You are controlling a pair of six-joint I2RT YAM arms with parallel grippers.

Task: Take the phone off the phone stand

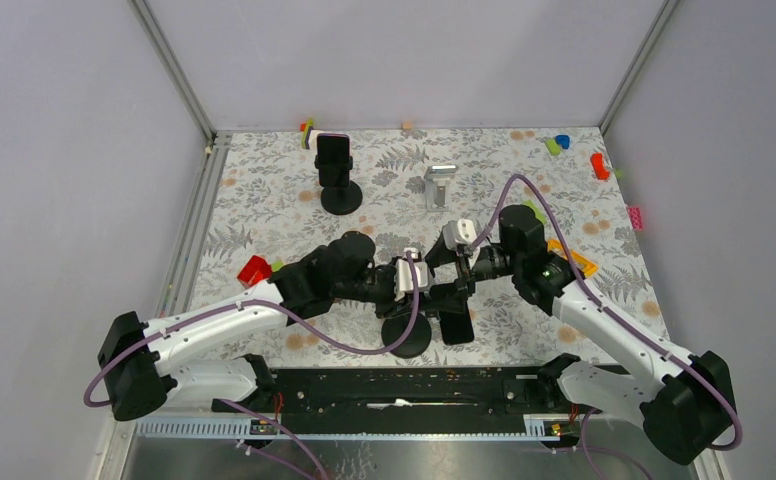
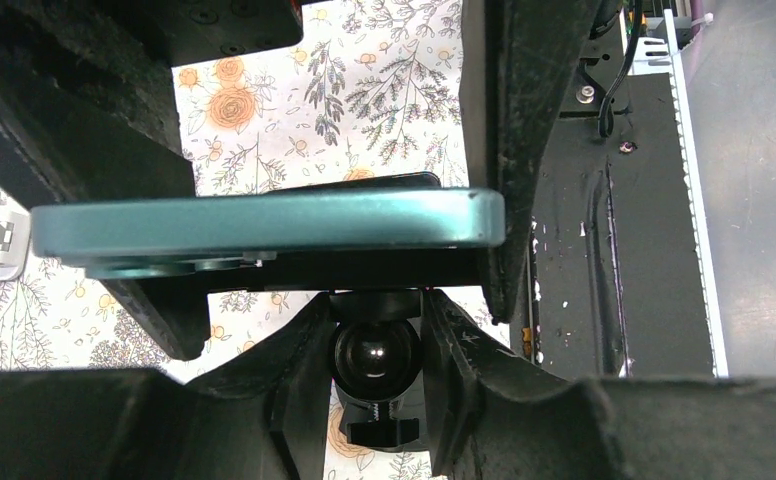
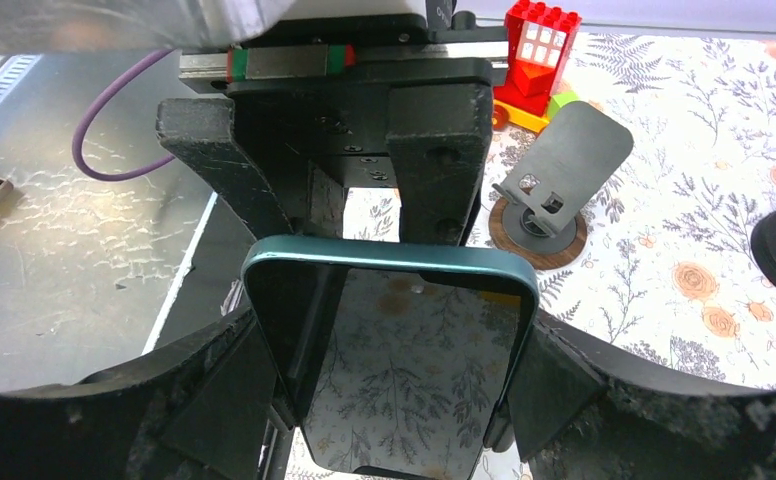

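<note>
A teal phone (image 2: 264,222) with a dark screen (image 3: 414,350) lies flat on the cradle of a black phone stand (image 1: 407,335) near the table's front middle. My left gripper (image 2: 375,352) is shut on the stand's black ball joint just under the cradle, with a finger (image 2: 469,350) on each side. My right gripper (image 3: 404,370) is shut on the phone's two long edges, its pads (image 3: 564,390) pressed against them. In the top view both grippers, left (image 1: 416,288) and right (image 1: 456,292), meet over the stand. I cannot tell whether the phone has lifted off the cradle.
A second black stand holding a dark phone (image 1: 335,170) stands at the back left. A silver stand (image 1: 439,185) is behind the arms, and a grey stand on a round wooden base (image 3: 554,190) shows beside red bricks (image 3: 534,50). Loose bricks (image 1: 600,165) lie at the back right.
</note>
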